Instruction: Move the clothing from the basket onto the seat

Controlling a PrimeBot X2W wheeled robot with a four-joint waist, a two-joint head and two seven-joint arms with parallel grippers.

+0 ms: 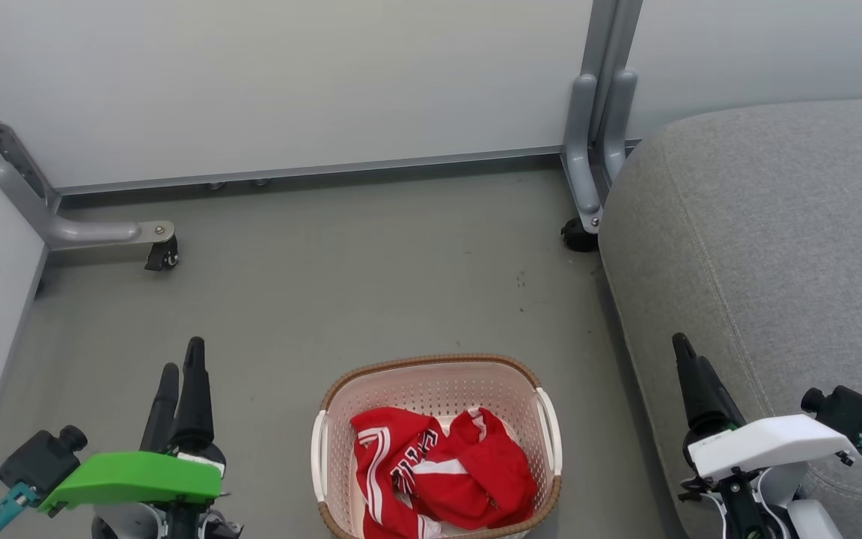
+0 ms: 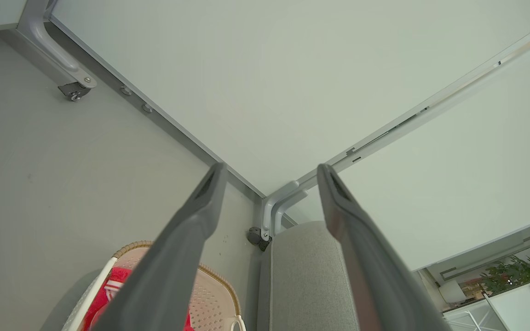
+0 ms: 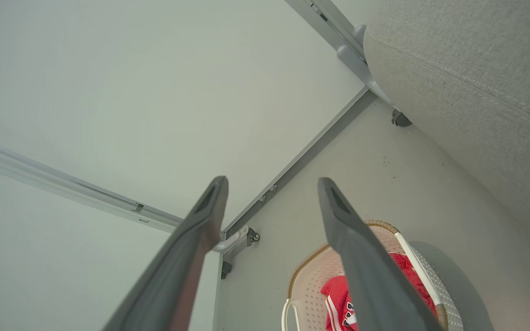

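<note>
The cream perforated basket [image 1: 431, 362] with a brown rim stands on the grey floor at the bottom middle of the head view. Crumpled red clothing [image 1: 468, 471] with white stripes and some lettering lies inside it. The grey seat [image 1: 775, 247] rises at the right, close beside the basket. My left gripper [image 1: 182, 358] hangs open to the left of the basket, and my right gripper [image 1: 684, 352] hangs open in front of the seat's edge, both holding nothing. In the left wrist view the left gripper [image 2: 270, 170] stands wide above the basket [image 2: 216, 294], clothing [image 2: 108, 294] and seat [image 2: 306, 276]. The right wrist view has the right gripper [image 3: 273, 184] wide, with the basket [image 3: 308, 276], clothing [image 3: 336, 294] and seat [image 3: 476, 78] beyond.
Pale partition panels [image 1: 289, 82] close off the back and left. Their grey metal feet carry castors [image 1: 161, 256], one [image 1: 578, 236] right by the seat's corner. Bare grey floor [image 1: 364, 277] stretches between the basket and the panels.
</note>
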